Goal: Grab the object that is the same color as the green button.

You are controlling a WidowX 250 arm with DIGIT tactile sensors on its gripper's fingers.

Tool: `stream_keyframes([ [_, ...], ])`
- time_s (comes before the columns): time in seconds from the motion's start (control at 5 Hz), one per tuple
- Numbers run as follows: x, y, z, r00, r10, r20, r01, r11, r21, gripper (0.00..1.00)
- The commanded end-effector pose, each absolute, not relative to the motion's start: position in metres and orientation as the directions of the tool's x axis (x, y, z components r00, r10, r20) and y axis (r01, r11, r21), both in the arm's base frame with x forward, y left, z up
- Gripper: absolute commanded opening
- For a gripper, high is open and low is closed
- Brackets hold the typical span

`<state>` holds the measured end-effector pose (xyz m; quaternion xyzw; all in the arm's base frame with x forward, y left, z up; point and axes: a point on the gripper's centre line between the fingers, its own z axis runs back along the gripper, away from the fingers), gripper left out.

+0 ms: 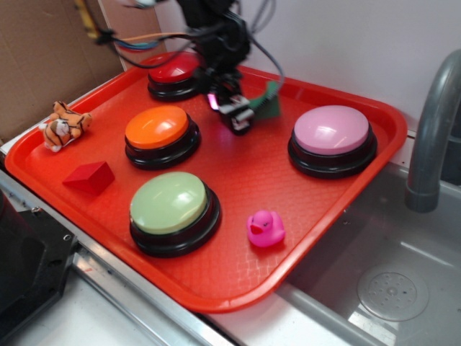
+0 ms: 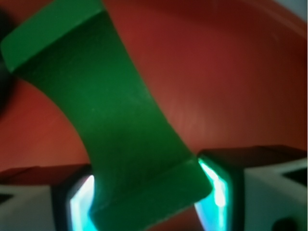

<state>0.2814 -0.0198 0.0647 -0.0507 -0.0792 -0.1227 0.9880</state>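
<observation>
Tool [image 1: 241,115], clamped on the dark green block [image 2: 120,130], hangs from the arm above the red tray's [image 1: 238,281] far edge beside a sink [image 1: 392,288].

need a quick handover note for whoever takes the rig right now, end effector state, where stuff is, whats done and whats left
End effector: shut on the green block, which sits between the two fingers in the wrist view.

Green block: at the back middle of the red tray, between the red button and the pink button. The pictures do not settle whether it is off the tray.

Green button: front of the tray, untouched, with the red wedge to its left and the pink duck to its right.

Done: the matching-color item is gripped.

Left: probably just confirm the hold and lift it clear.
</observation>
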Motion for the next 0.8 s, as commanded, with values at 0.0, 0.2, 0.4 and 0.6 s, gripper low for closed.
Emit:
stream_keyframes([
  [0.0,0.226,-0.042,0.188,0.988,-0.033,0.151,0.046,0.996,-0.079,0.00],
  [0.2,0.206,-0.053,0.231,0.994,0.050,0.100,-0.039,0.992,-0.117,0.00],
  [0.4,0.198,-0.061,0.243,0.992,0.089,0.087,-0.079,0.991,-0.110,0.00],
  [0.6,0.197,-0.052,0.241,0.976,0.217,0.028,-0.215,0.975,-0.052,0.00],
])
